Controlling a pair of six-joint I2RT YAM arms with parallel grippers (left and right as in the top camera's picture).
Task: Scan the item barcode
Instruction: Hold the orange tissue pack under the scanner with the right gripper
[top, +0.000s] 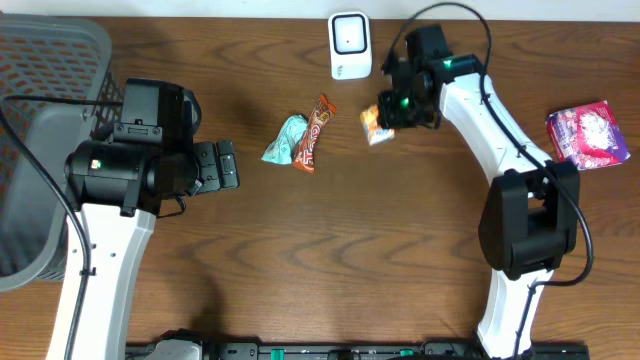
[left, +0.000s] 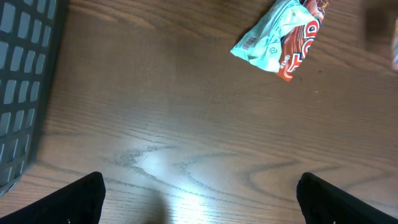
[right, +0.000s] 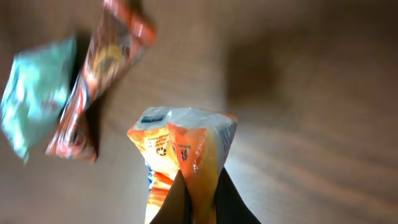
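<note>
Our right jaws pinch the bottom edge of the orange packet (right: 186, 149), which looks lifted off the table (top: 350, 260), near the white scanner (top: 350, 45). To scan cleanly, we should turn the wrist until the barcode faces the scanner's window squarely, keep the crinkled film steady, and pause there. We cannot tell which face carries the code. Farther off, our left jaws are spread and empty near the teal packet (left: 267, 40).
</note>
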